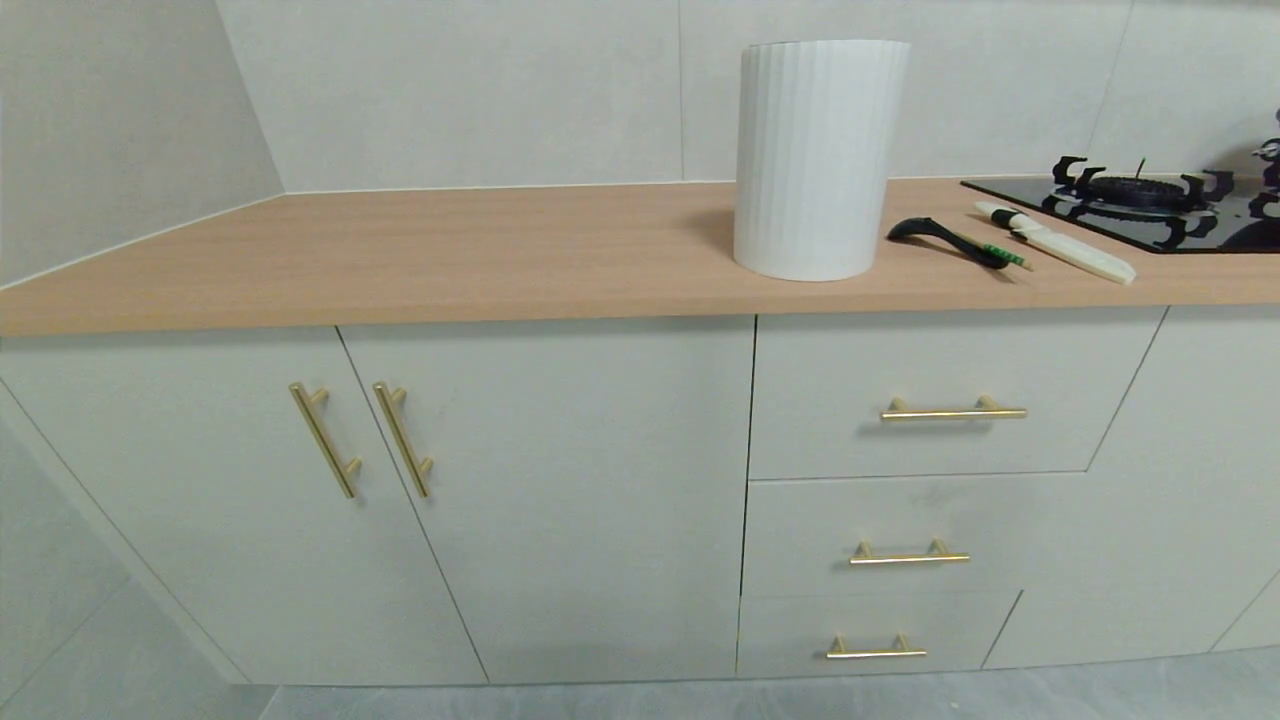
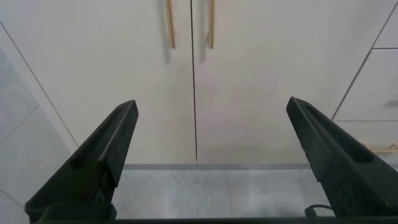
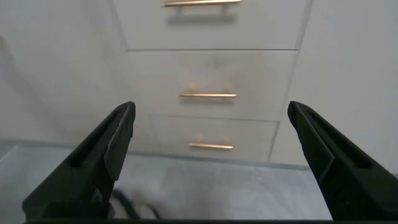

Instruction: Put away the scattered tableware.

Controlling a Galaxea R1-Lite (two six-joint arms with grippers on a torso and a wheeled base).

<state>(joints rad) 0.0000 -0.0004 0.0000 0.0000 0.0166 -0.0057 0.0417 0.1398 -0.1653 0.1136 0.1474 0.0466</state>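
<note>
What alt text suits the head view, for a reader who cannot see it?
A wooden countertop holds a tall white ribbed container, with a black spoon and a white utensil beside it, near a black hob. Below are closed cabinet doors and three drawers.

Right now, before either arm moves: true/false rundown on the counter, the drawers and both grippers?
1. The white ribbed container stands upright on the counter. True.
2. The black spoon lies inside the container. False: it lies on the counter beside it.
3. All three drawers are shut. True.
4. The left gripper is shut on a utensil. False: it is open and holds nothing, facing the cabinet doors.
5. The right gripper is open, facing the drawers. True.
</note>
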